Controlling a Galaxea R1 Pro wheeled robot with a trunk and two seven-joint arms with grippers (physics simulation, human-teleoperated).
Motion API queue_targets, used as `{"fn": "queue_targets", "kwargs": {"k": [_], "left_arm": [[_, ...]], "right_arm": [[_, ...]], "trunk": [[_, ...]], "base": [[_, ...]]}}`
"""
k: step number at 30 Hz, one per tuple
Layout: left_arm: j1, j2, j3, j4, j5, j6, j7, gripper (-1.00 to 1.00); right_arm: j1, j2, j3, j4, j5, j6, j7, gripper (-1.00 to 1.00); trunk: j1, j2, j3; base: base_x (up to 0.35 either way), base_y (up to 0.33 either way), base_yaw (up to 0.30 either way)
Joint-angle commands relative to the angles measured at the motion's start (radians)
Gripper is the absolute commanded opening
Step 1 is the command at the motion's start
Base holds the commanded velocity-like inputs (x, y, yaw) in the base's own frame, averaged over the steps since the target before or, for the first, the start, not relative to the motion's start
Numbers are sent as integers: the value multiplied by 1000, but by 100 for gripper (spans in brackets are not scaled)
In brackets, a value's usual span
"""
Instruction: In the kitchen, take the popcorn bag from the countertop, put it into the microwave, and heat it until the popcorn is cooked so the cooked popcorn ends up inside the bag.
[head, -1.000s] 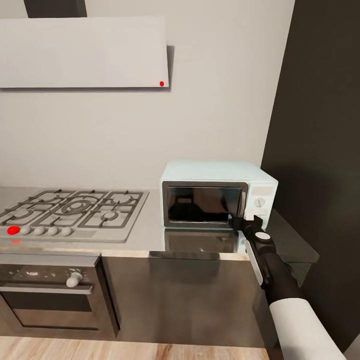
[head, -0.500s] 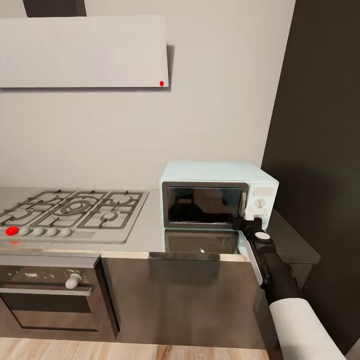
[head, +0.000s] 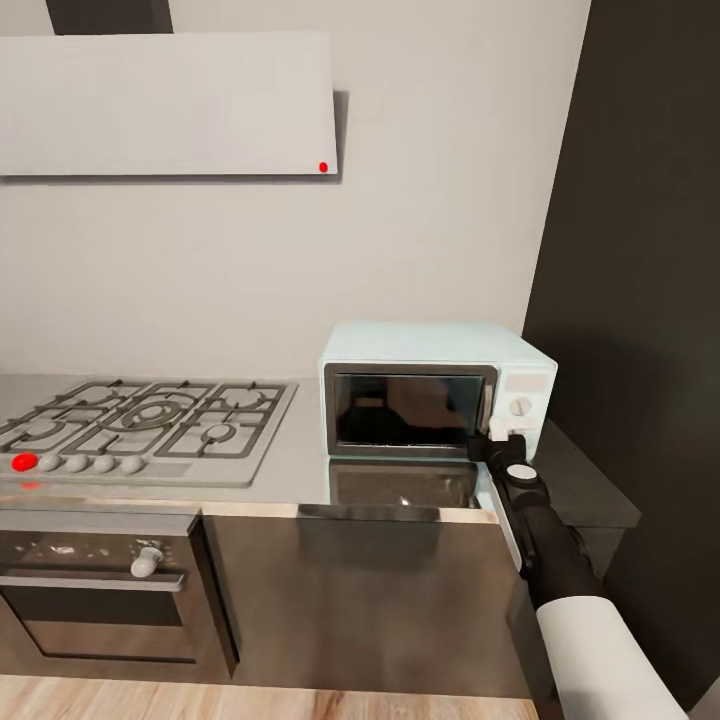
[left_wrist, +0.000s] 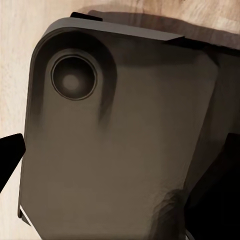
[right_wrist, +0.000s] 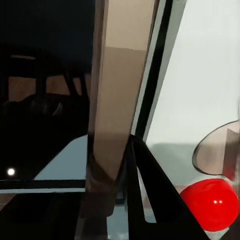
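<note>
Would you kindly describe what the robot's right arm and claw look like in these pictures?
In the head view, the right arm has a smooth white sleeve-like forearm shell, then a black cylindrical wrist section with a white side strip and a round white disc. The right claw is black with black tips. No cables or lettering can be made out.

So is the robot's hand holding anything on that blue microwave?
Yes. The right gripper grips the microwave door's right edge, near the knobs.
</note>
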Motion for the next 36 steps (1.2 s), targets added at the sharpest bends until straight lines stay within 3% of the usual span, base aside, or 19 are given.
{"fn": "queue_targets", "kwargs": {"k": [1, 8, 16, 36], "left_arm": [[0, 0, 6, -2, 4, -1, 1, 100], [0, -1, 6, -2, 5, -1, -1, 100], [0, 0, 8, -2, 5, -1, 0, 100], [0, 0, 8, -2, 5, -1, -1, 100]], "right_arm": [[0, -1, -1, 5, 4, 0, 5, -100], [0, -7, -3, 6, -41, -12, 2, -100], [0, -9, -3, 6, -59, -13, 1, -100], [0, -6, -2, 6, -45, -13, 1, -100]], "trunk": [[0, 0, -1], [0, 0, -1], [0, 0, -1], [0, 0, -1]], "base": [[0, 0, 0], [-3, 0, 0], [-143, 0, 0], [-150, 61, 0]]}}
